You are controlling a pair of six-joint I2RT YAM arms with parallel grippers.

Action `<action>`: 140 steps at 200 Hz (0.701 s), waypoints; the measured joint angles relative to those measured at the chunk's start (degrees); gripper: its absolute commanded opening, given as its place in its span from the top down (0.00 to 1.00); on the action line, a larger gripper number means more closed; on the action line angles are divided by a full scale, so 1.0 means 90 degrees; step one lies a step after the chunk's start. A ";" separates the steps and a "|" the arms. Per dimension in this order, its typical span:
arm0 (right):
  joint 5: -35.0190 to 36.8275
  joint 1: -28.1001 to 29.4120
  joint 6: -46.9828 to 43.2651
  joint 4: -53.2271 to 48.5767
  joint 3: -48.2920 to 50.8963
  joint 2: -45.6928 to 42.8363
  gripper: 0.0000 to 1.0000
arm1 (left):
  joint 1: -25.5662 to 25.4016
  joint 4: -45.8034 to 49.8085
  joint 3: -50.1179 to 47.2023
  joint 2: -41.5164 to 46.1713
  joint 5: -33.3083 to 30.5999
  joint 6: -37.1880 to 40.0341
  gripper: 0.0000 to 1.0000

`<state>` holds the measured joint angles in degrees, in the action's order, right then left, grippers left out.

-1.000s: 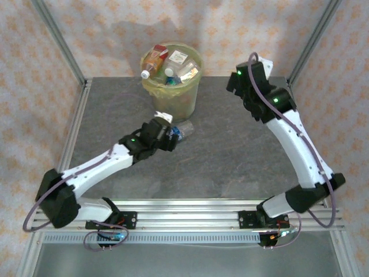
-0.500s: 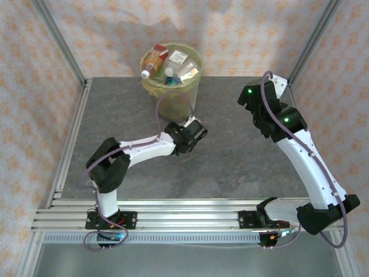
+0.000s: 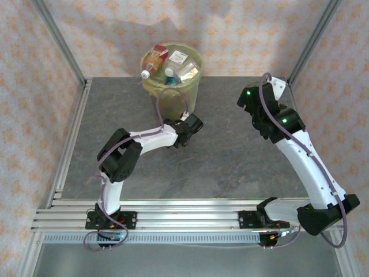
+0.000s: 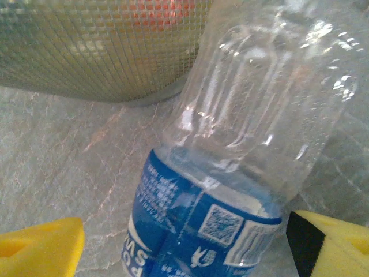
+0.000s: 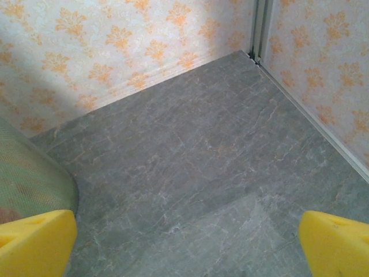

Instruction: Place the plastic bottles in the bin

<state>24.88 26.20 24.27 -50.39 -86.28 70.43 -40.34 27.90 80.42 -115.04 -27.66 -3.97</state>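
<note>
A clear plastic bottle [image 4: 230, 150] with a blue label lies on the table right beside the foot of the bin [image 4: 98, 46]. My left gripper [image 4: 184, 245] is open around the bottle's labelled end. The right fingertip [image 4: 328, 242] is nearly against the bottle, and the left fingertip [image 4: 40, 248] stands a little apart from it. From above, the left gripper [image 3: 193, 124] covers that bottle. The bin [image 3: 193, 86] holds several bottles, among them an orange-labelled one [image 3: 154, 60]. My right gripper [image 5: 187, 242] hangs open over bare table at the back right [image 3: 253, 98].
The bin's mesh wall [image 5: 29, 179] shows at the left of the right wrist view. Patterned walls and metal corner posts [image 3: 308, 43] close in the table at the back and sides. The grey table [image 3: 230, 156] lies bare between the arms.
My left gripper has moved right, up to the foot of the bin and over the bottle, with its elbow folding up. The right arm shifted right and then held.
</note>
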 measured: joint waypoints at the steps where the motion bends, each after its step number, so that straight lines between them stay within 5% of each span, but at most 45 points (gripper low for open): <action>1: 0.0000 0.0000 0.0002 0.0000 0.0000 0.0000 0.01 | 0.0000 0.0002 0.0017 -0.0010 0.0000 0.0000 0.08; 69: -0.0095 0.0000 0.0022 0.0104 0.0053 0.0000 0.01 | -0.0049 0.0017 0.0170 -0.0449 0.0163 -0.0029 0.13; 140: -0.0097 0.0000 0.0019 0.0219 0.0070 0.0097 0.01 | -0.0119 0.0100 0.0340 -0.0629 0.0160 -0.0107 0.37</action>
<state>24.01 26.20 24.45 -48.42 -85.65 71.31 -41.41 28.80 83.48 -120.70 -26.22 -4.93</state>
